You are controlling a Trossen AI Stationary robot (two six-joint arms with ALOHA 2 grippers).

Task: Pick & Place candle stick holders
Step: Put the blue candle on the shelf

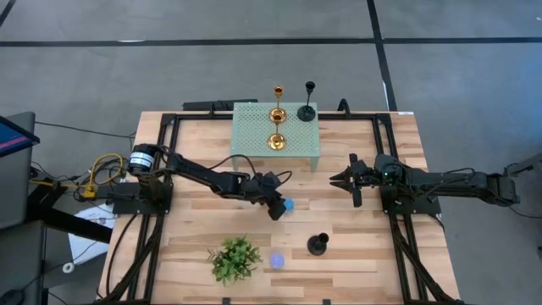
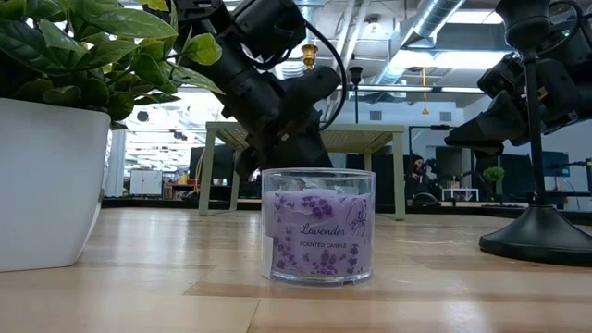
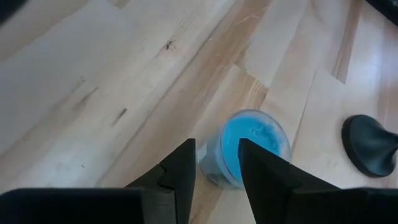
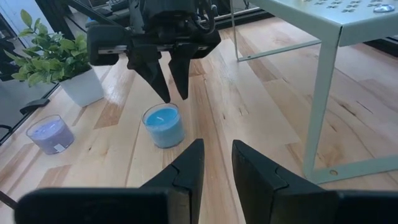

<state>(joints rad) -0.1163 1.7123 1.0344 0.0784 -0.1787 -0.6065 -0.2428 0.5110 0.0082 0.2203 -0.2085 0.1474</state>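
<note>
Done: I count three holders on the green stand (image 1: 305, 152), two gold (image 1: 277, 114) and one black (image 1: 306, 111).
Left: a black holder (image 1: 318, 245) stands on the table (image 1: 373, 229) near the plant (image 1: 235, 258).
Left gripper (image 1: 277, 209): fingers slightly apart, empty, poised over the blue candle (image 1: 289, 204), not a holder.
Right gripper (image 1: 343, 179): narrow gap, empty, beside the stand.

The wooden table (image 1: 356, 229) carries a pale green perforated stand (image 1: 254, 140), a potted plant (image 1: 235, 258), a blue candle (image 1: 288, 204), a purple candle (image 1: 276, 260) and 1 black candle stick holder (image 1: 318, 245), all apart.
</note>
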